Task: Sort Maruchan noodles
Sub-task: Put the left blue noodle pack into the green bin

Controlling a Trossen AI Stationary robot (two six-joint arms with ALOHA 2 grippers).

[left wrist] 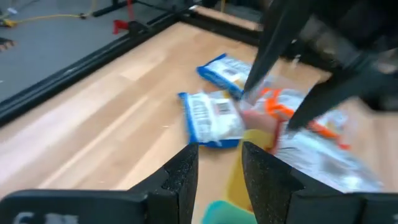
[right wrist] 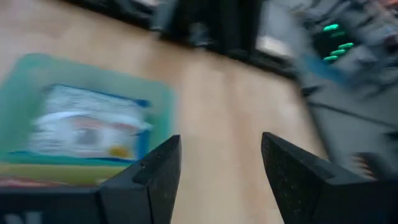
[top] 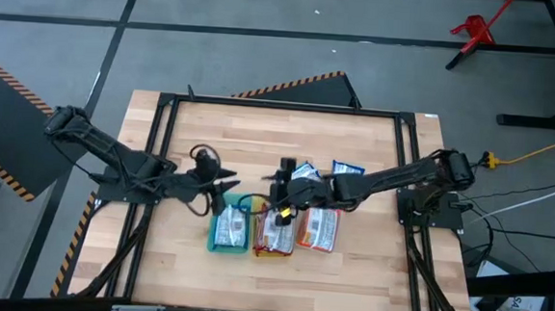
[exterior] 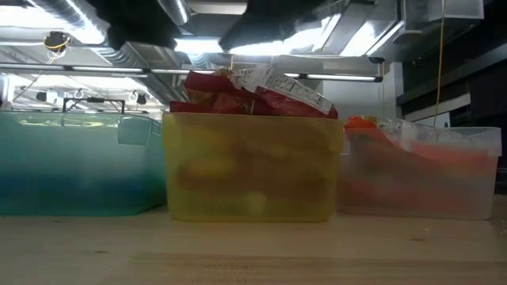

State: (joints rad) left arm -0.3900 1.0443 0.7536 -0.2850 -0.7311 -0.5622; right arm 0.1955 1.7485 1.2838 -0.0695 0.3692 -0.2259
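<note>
The pale wooden table (top: 348, 266) with its black frame carries everything. Near its middle stand three rectangular plastic trays in a row; the yellow tray (exterior: 252, 168) in the centre serves as landmark.

Beside the yellow tray on the left arm's side is the green tray (exterior: 75, 162), with a blue-and-white Maruchan packet (right wrist: 84, 130) lying flat inside. On the other side stands the clear tray (exterior: 420, 174), holding orange-and-white packets (top: 317, 229). Dark red packets (exterior: 253, 91) are heaped in the yellow tray itself, rising above its rim.

Beyond the yellow tray, toward the table's far edge, two loose blue-and-white packets (left wrist: 214, 115) lie on the wood, one of them toward the right arm's side.

The right gripper (top: 283, 187) hangs just beyond the yellow tray, over the loose packets, fingers half open with nothing between them. The left gripper (top: 225, 184) hovers by the green tray's far edge, fingers a small gap apart, gripping nothing.
</note>
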